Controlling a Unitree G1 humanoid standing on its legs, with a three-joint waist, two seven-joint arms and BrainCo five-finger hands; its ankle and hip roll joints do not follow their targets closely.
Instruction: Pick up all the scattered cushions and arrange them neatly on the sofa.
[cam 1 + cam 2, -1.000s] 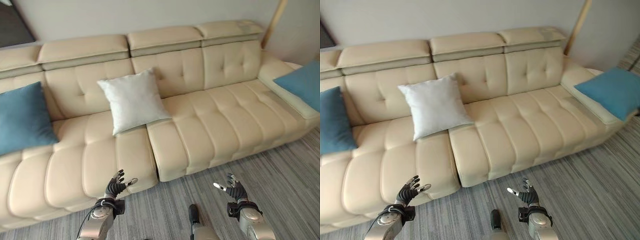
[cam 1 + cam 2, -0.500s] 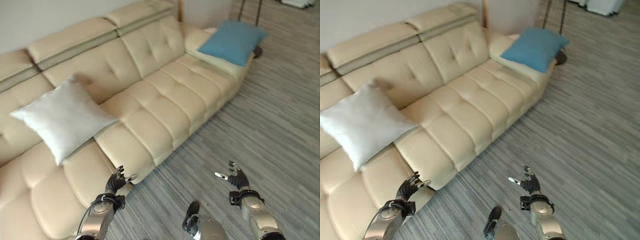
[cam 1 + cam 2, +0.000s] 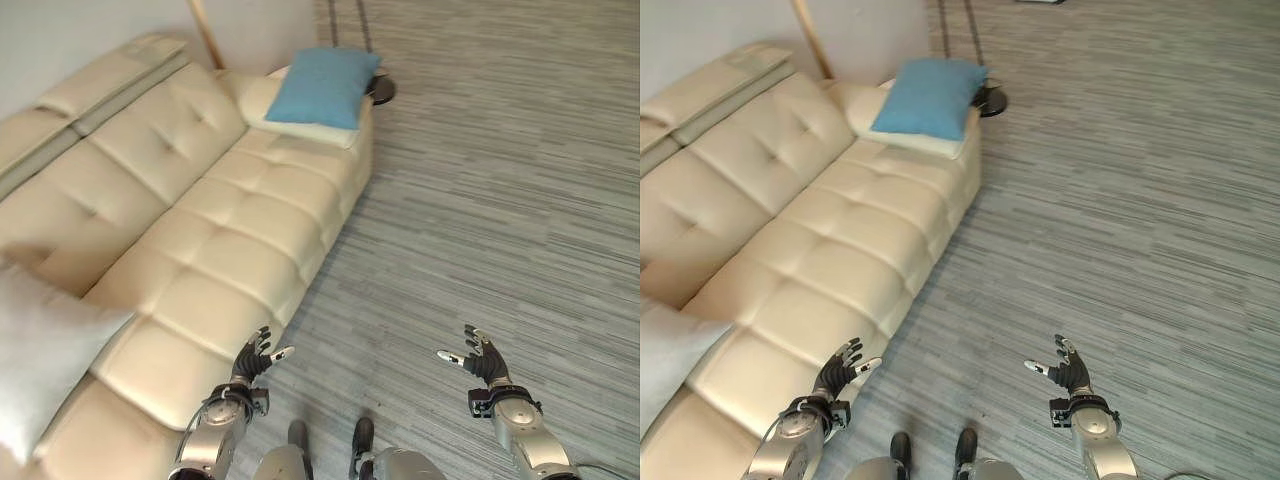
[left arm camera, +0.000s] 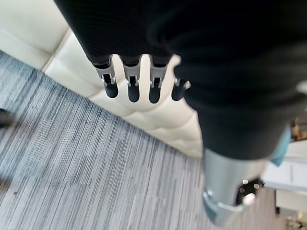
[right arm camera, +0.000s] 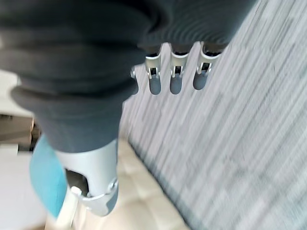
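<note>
Two cushions show on the sofa [image 3: 200, 230], and neither is in a hand. The blue cushion [image 3: 322, 85] lies tilted on the sofa's far armrest, its outer edge reaching toward the armrest's floor side; the white cushion [image 3: 45, 365] leans at the sofa's near end, cut off by the picture edge. Both hands hang empty over the carpet [image 3: 500, 200] in front of the sofa: the left hand [image 3: 255, 364] is close to the seat's front edge with fingers spread and relaxed, the right hand [image 3: 480, 360] is well away from the sofa with fingers likewise loose and apart. Its own wrist view shows the left hand's fingers straight above the seam where seat meets carpet, holding nothing. The likely trouble is reach: the blue cushion sits far from both hands, so a grab made from this stance would fall short or only brush a corner. Perched as it is on the rounded armrest, a nudge at its near edge could well tip it off onto the carpet beyond the sofa. A dark round base [image 3: 380, 92] stands on the carpet just past that armrest, and a careless walk or swing there could knock it. The stretch of carpet in view holds no cushion, so any others lie outside these pictures.
</note>
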